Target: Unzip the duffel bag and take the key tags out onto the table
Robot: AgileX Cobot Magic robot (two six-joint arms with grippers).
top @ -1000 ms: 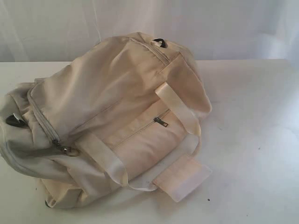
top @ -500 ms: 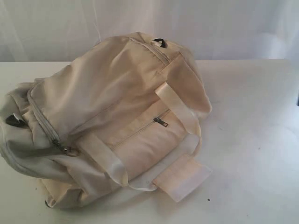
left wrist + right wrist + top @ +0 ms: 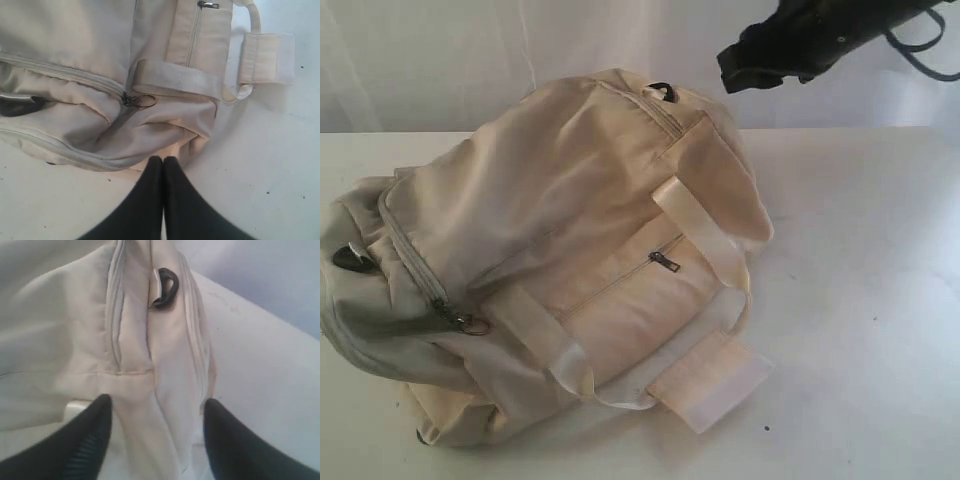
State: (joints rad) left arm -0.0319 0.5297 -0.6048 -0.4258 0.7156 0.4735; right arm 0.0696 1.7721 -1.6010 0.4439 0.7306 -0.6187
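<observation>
The cream duffel bag [image 3: 560, 240] lies on its side on the white table [image 3: 865, 260], all zippers closed. Its main zipper pull with a metal ring [image 3: 140, 100] sits near one end, and the front pocket pull [image 3: 664, 260] near the handles. My left gripper [image 3: 163, 160] is shut and empty, hovering over the table just off the bag's lower corner. My right gripper [image 3: 157, 407] is open above the bag's far end, short of the black strap ring [image 3: 166, 286], with nothing between its fingers. The key tags are hidden.
The pale webbing handles with their padded wrap [image 3: 712, 380] trail off the bag toward the front. The right arm [image 3: 800, 40] hangs high at the back right. White curtain behind the table. Bare tabletop lies right of the bag.
The right arm has swung into the exterior view from the upper right and now hangs above the bag's far end. The bag has not moved.
</observation>
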